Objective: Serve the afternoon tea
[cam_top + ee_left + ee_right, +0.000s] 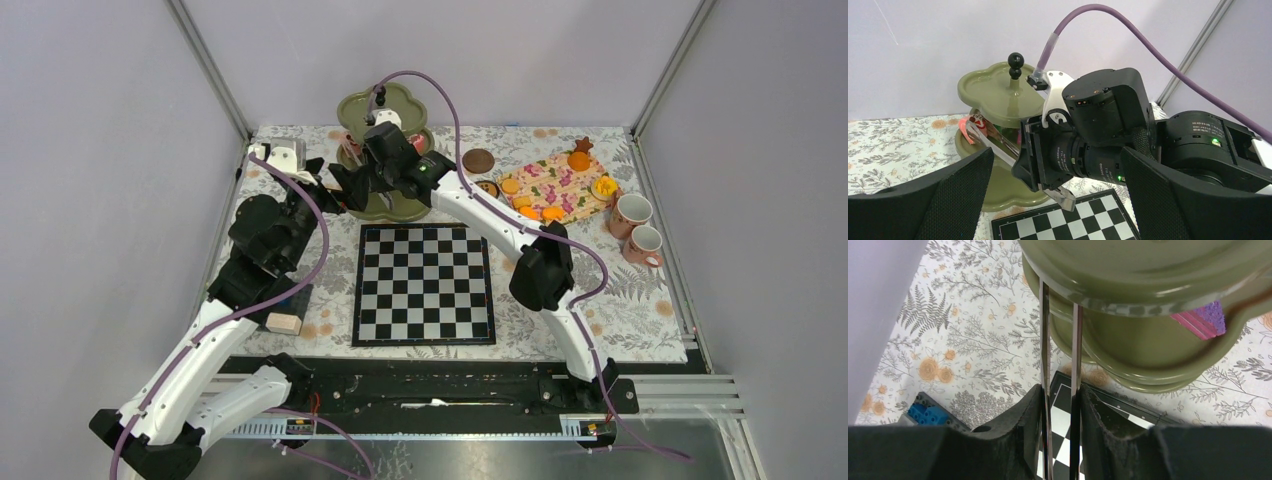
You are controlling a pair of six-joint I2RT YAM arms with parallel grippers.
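The olive-green three-tier stand [392,104] with its black knob [1015,62] stands at the back centre. My right gripper [372,168] is shut on metal tongs [1044,340], whose blades reach onto the middle tier. In the left wrist view the tongs [995,143] end beside a pink pastry [966,131] on that tier; whether they grip it I cannot tell. Another pink and purple pastry [1204,320] lies on a tier. My left gripper [325,195] is open and empty, left of the stand. Orange pastries [578,160] lie on a patterned mat. Two pink-patterned cups [632,212] stand at the right.
The chessboard [424,283] lies in front of the stand. A brown disc [478,160] lies right of the stand. A beige block [283,322] and blue blocks [928,414] sit at the left by my left arm. Frame posts stand at the back corners.
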